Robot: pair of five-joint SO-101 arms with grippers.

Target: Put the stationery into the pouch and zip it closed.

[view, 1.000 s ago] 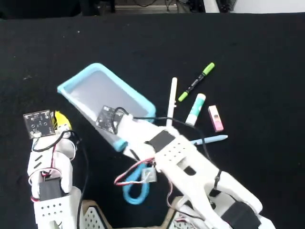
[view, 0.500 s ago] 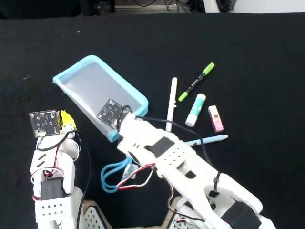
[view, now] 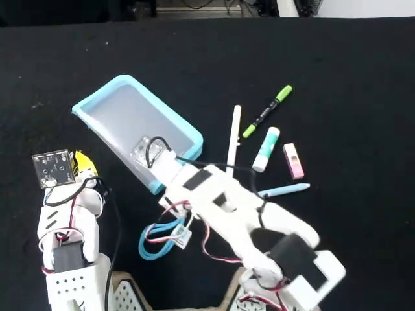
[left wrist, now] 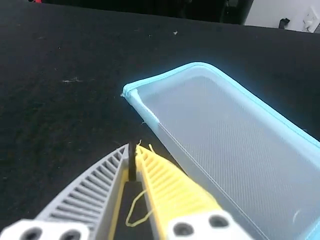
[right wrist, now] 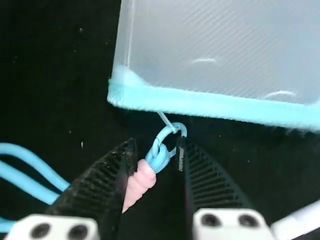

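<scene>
The translucent pouch (view: 126, 120) with a blue edge lies flat left of centre. My right gripper (right wrist: 156, 150) sits at its near corner, fingers apart. Between them lies the zipper pull (right wrist: 167, 142), a small blue loop with a pink tassel (right wrist: 137, 182). The pouch (right wrist: 215, 50) wall rises just beyond. My left gripper (left wrist: 131, 152) is shut and empty, just off the pouch's (left wrist: 220, 130) left corner; its yellow finger (view: 84, 163) shows from above. To the right of the pouch lie a white pen (view: 233, 137), green marker (view: 267, 111), glue stick (view: 266, 149), pink eraser (view: 293, 161) and blue pen (view: 285, 190).
A blue cord loop (view: 159, 236) lies on the black table (view: 337, 78) near the front edge, under the right arm (view: 220, 201). Red and white cables hang from that arm beside it.
The pouch slid up and to the left with the right gripper at its corner. The blue cord loop moved left. The right arm swung round; the left gripper barely shifted.
</scene>
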